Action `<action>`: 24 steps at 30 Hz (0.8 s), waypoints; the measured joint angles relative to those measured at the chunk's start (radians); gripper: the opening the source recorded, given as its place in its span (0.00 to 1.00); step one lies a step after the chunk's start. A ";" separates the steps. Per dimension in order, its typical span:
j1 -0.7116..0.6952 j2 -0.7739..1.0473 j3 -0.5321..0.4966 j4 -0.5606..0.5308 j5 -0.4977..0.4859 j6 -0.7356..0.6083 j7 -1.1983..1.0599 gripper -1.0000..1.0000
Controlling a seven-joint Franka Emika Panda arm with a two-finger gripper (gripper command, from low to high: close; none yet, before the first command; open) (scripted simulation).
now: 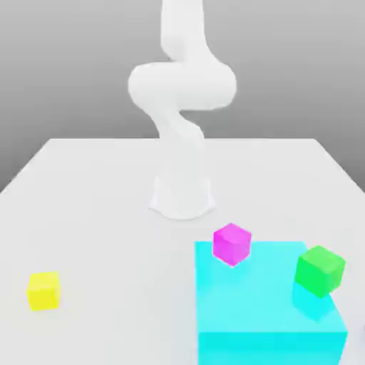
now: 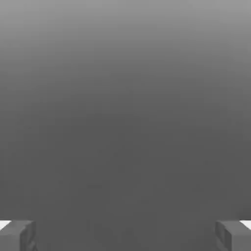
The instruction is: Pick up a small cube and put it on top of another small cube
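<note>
Cubes first: a magenta cube (image 1: 232, 244) sits at the far corner of a big cyan block (image 1: 267, 303), nearest the arm's base (image 1: 182, 197). A green cube (image 1: 320, 270) sits on the same block, toward the exterior view's right of the magenta one and well apart from it. A yellow cube (image 1: 43, 290) rests on the counter (image 1: 100, 214), well off the block on the exterior view's left.

Up on the hand camera, the claw (image 2: 125, 235) stands wide, its two fingertips (image 2: 17, 235) far apart with nothing between them, looking out at plain grey.

The arm (image 1: 182, 78) is reared up over its base, so the whole reach is ahead of it. Both raised cubes sit close to the block's edges, I'd say; a clumsy descent could nudge one off the side. The magenta and green cubes are turned corner-on to the exterior camera, so jaws not squared to a pair of faces might pinch across corners and twist the cube loose. Stacking small on small leaves little margin; an off-centre release would tip the top one.

Being cubes, none has a long axis; all lie flat, the yellow one seemingly squarer to the counter's edges.
</note>
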 joint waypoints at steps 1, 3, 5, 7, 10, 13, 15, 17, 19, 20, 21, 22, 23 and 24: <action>0.017 0.039 0.004 0.005 0.001 0.009 -0.023 0.50; 0.048 0.114 0.012 0.013 0.002 0.026 -0.067 0.50; 0.077 0.187 0.022 0.022 0.003 0.043 -0.110 0.50; 0.105 0.260 0.033 0.031 0.003 0.059 -0.152 0.50; 0.144 0.368 0.052 0.043 0.003 0.084 -0.215 0.50; 0.179 0.477 0.077 0.056 -0.001 0.109 -0.275 0.50; 0.200 0.549 0.095 0.064 -0.007 0.126 -0.312 0.50; 0.230 0.622 0.114 0.073 -0.016 0.143 -0.348 0.50; 0.262 0.695 0.129 0.082 -0.028 0.159 -0.381 0.50; 0.280 0.732 0.135 0.086 -0.035 0.167 -0.397 0.50; 0.292 0.768 0.141 0.090 -0.043 0.175 -0.413 0.50; 0.301 0.805 0.146 0.094 -0.052 0.183 -0.428 0.50; 0.311 0.842 0.153 0.099 -0.061 0.191 -0.442 0.50; 0.319 0.879 0.160 0.103 -0.071 0.199 -0.456 0.50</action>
